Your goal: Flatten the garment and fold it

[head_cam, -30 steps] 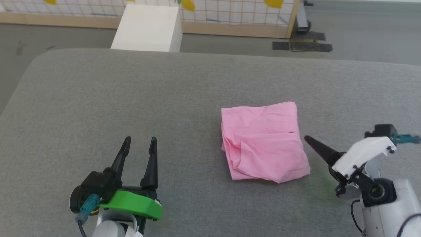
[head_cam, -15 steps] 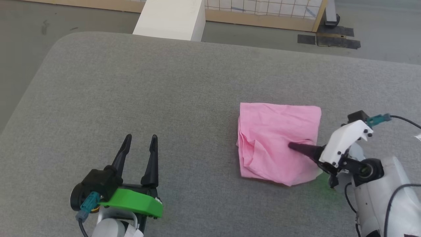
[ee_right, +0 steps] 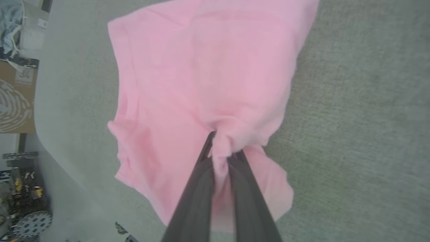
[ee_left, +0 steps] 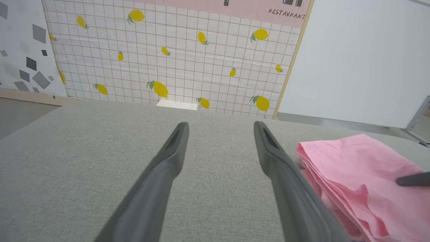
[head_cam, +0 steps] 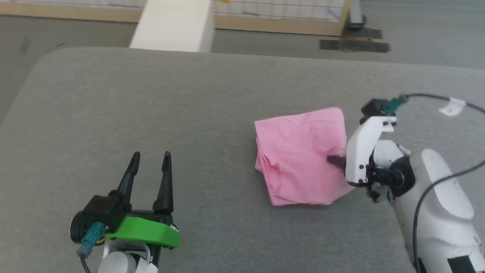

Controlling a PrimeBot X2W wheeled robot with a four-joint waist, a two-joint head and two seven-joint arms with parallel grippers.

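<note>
Our right gripper (ee_right: pixel 220 149) is clamped on a bunch of the garment (head_cam: pixel 295 151), which lies right of the table (head_cam: pixel 151 94) middle, likely to move it, already folded, away to the right. Left gripper (head_cam: pixel 150 156) hovers fingers apart over table's near-left, spare.

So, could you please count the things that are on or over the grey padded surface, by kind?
Pink garment: 1
Robot tools: 2 (left tool open over bare surface, right tool shut on a pinch of the pink garment)
Total: 3
</note>
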